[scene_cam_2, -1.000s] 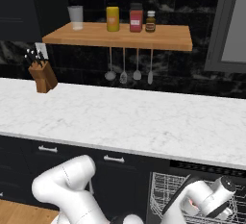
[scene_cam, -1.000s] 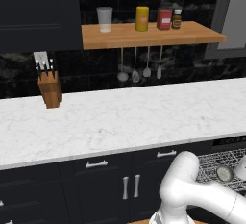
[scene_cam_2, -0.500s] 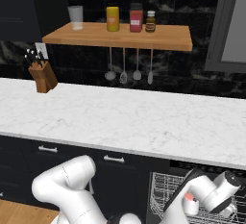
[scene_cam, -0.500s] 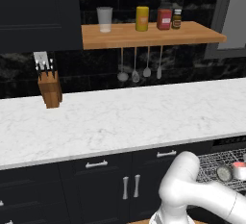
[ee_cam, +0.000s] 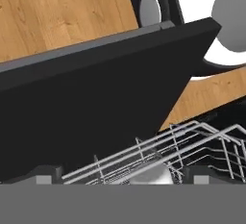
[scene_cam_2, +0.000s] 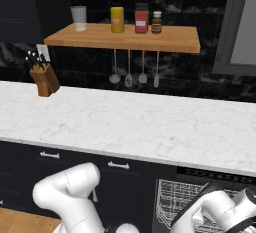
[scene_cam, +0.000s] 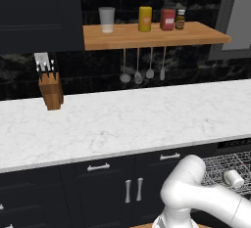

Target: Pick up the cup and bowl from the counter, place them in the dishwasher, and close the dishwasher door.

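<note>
Two risks stood out. First, the dishwasher door (ee_cam: 96, 98) lay folded down and open, close under the hand (ee_cam: 122, 175). A careless withdrawal could have caught a fingertip or the wrist on the wire rack (ee_cam: 202, 141) or on the door's edge and jolted the load. Second, a small white cylinder, judged to be the cup (scene_cam: 234, 178), lay on its side in the rack of the dishwasher (scene_cam: 223, 161) rather than upright. It could have rolled when the door was swung up, or fouled the closing if it sat proud of the rack.

The counter (scene_cam: 122, 119) carried a knife block (scene_cam: 51, 90) at its left end. A pale rounded item (ee_cam: 149, 176) rested in the rack between the fingertips (ee_cam: 48, 172); whether it was cup or bowl could not be told.

The arm was bent low. Its elbow rose in front of the cabinets and its forearm reached down to the right into the dishwasher opening. The hand pointed out over the rack toward the lowered door and the wooden floor (ee_cam: 62, 11) beyond. Its fingers stood wide apart and gripped nothing.
</note>
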